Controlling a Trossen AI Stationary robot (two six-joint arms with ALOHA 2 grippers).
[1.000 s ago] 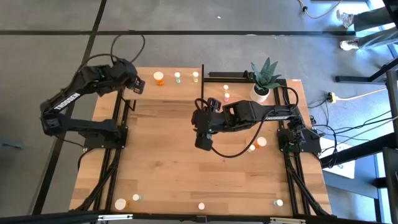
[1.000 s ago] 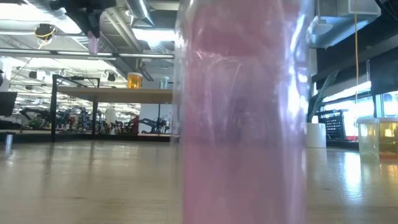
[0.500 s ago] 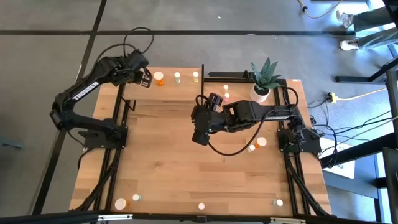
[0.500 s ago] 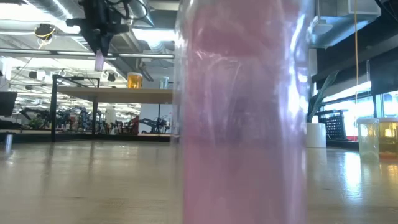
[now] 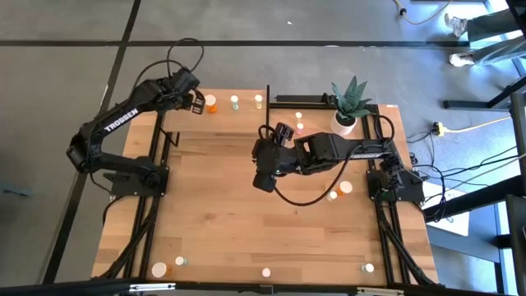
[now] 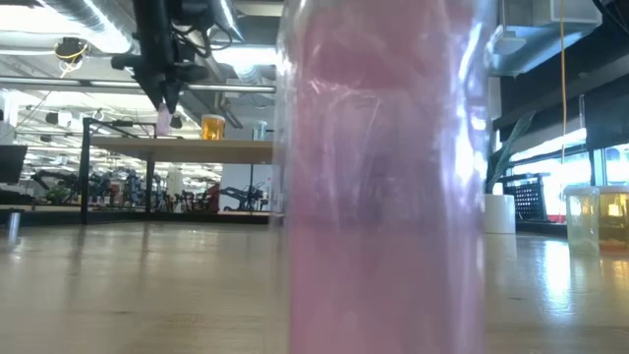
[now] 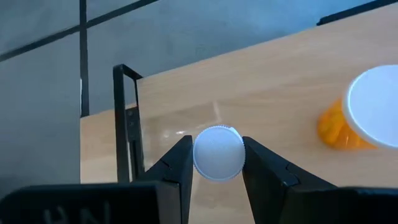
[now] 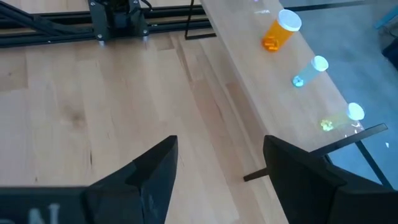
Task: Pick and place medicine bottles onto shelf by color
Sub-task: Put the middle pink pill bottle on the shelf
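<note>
Left tool (image 7: 217,163) clamps pink bottle (image 6: 163,122) above shelf (image 5: 246,105), orange bottle (image 5: 211,102) at its 3 o'clock. Right tool (image 8: 214,165) part open, empty, mid-worktop (image 5: 222,222).

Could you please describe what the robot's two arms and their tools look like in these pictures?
Both arms are dark, jointed and matte, with black cables looping loosely off them. The left arm bears white TROSSEN lettering along one link. Each tool, left tool and right tool, has two flat, dark, wedge-shaped fingers.
</note>
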